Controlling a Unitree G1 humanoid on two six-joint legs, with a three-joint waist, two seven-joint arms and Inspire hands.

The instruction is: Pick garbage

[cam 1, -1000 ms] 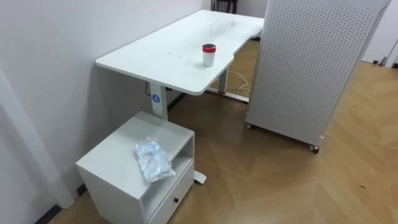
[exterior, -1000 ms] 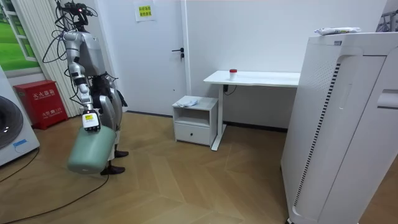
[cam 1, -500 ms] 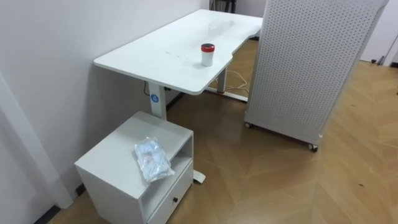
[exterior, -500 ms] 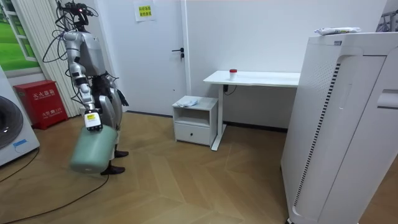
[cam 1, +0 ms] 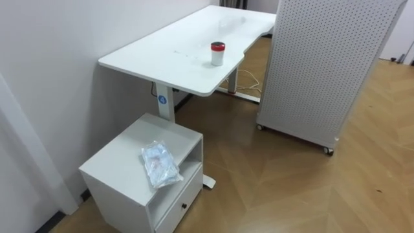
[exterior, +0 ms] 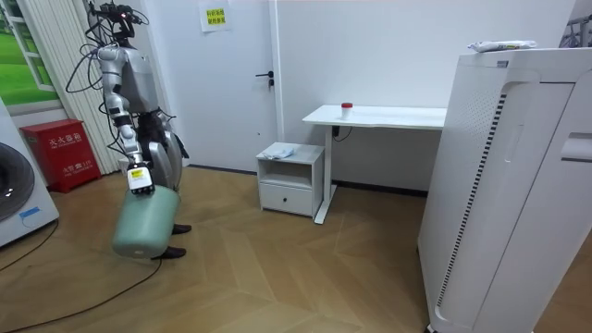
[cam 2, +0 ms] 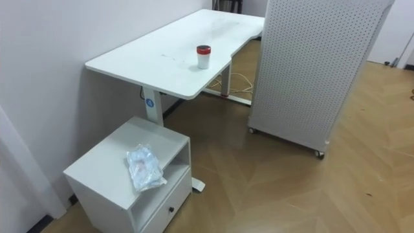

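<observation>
Where the right hand is seen in the room view, its fingers are clamped on the rim of a green bin hung below them. The state of the left hand cannot be told. A crumpled plastic bag is noted atop the white cabinet, well apart from all fingers.

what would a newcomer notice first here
A crumpled clear plastic bag lies on top of the low white cabinet, beside the white desk where a small white cup with a red lid stands. At the room view's left, the robot carries a pale green bin low at its side.
</observation>
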